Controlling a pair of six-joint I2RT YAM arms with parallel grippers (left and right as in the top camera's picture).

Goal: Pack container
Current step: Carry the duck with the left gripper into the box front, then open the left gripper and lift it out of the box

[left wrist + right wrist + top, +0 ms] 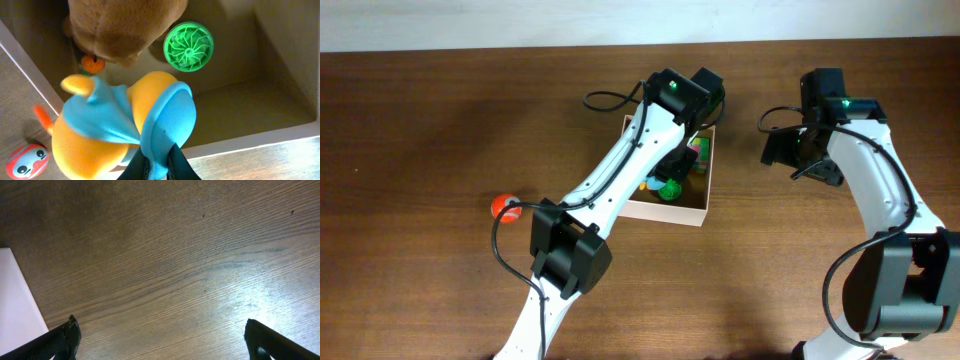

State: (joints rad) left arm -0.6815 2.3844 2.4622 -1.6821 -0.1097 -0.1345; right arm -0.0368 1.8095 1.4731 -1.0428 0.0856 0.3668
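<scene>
Mid-placing: holding orange-and-blue toy (95, 135) clamped in left gripper (152, 167) over container (280, 144), with right gripper (160, 337) spread apart. Next: lower beside green disc (188, 46), release.

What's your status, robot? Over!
Left gripper shut on orange-and-blue toy, over the container. Right gripper open, above bare table. Green disc and brown plush already inside; red ball outside.

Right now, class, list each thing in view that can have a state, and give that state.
container, open-topped, partly filled.
left gripper, shut on orange-and-blue toy.
orange-and-blue toy, held above the container.
green disc, lying inside container.
brown plush, inside container.
red ball, on table, outside container.
right gripper, open, empty.
</scene>
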